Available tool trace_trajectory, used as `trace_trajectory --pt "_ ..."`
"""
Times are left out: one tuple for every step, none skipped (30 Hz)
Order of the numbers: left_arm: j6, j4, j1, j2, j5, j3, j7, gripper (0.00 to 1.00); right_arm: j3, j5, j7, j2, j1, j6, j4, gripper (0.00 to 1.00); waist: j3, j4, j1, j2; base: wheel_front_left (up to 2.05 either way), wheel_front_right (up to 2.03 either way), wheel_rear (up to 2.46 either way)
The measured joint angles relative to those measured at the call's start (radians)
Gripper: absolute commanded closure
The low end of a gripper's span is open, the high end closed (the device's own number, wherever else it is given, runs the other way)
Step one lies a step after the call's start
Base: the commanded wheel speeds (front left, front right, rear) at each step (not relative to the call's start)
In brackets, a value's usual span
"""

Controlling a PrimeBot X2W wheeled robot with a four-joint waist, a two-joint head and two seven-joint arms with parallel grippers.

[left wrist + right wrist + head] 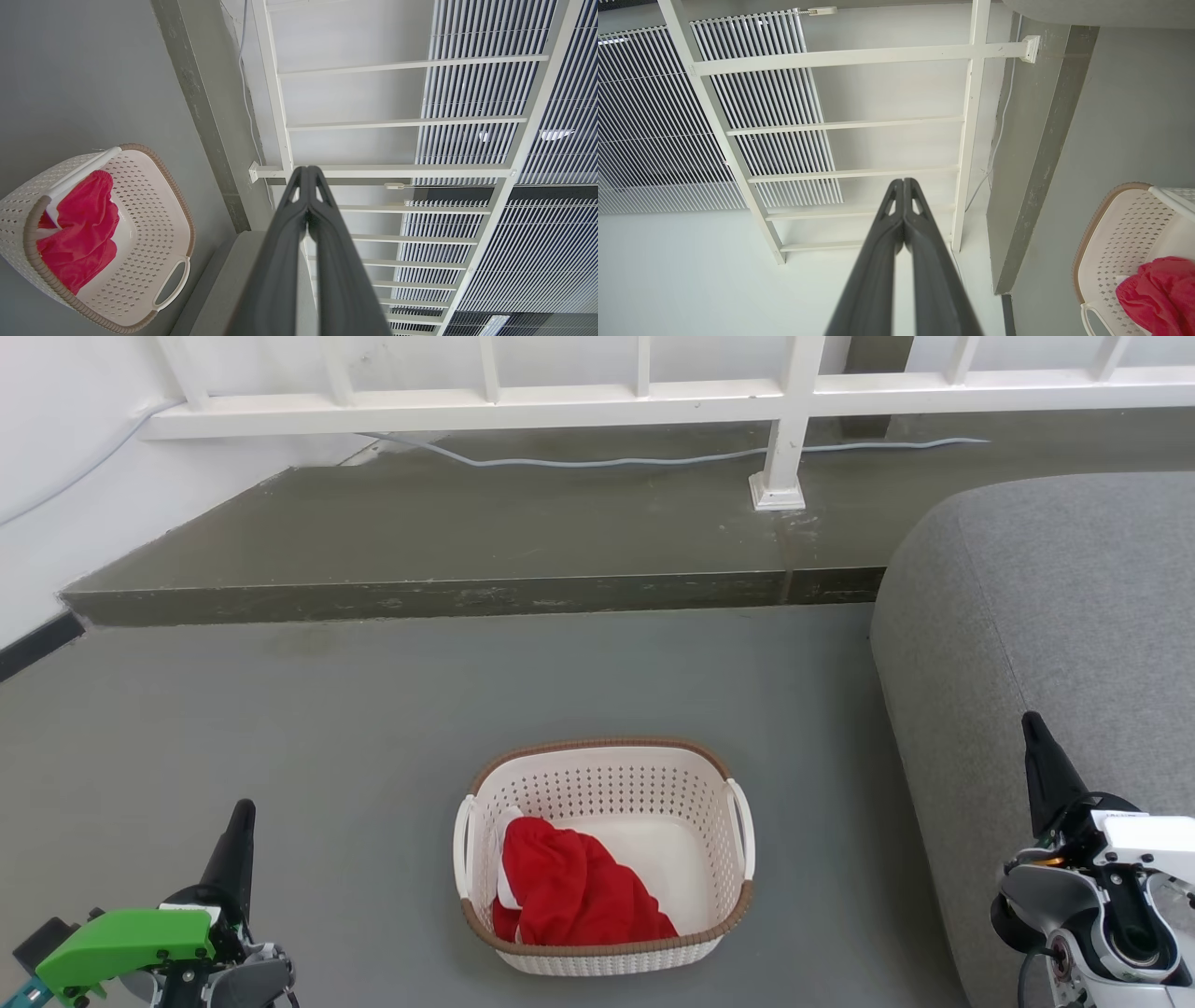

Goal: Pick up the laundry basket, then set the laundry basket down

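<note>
2 sets of jaws are pressed together, gripping nothing. The laundry basket sits on the floor between the left jaws and right jaws, apart from both, red cloth inside.

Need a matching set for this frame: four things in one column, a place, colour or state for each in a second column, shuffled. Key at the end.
Column A
1. laundry basket
2. red cloth
3. grey sofa
4. left gripper

Column B
a. jaws shut, lower left of the head view
b. cream-white, perforated walls, brown rim
c. lying inside the laundry basket
d. along the right edge of the head view

Pairs: 1-b, 2-c, 3-d, 4-a
</note>
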Motion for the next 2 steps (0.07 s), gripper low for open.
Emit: trace_trajectory --pt "0.000 0.000 0.000 0.000 0.000 0.000 0.000 1.00 0.000 0.000 0.000 0.000 0.000 0.000 0.000 1.00 0.000 0.000 0.0000 0.0000 0.00 0.00 0.00" --pt "0.000 0.000 0.000 0.000 0.000 0.000 0.000 1.00 0.000 0.000 0.000 0.000 0.000 0.000 0.000 1.00 0.000 0.000 0.0000 0.0000 0.00 0.00 0.00"
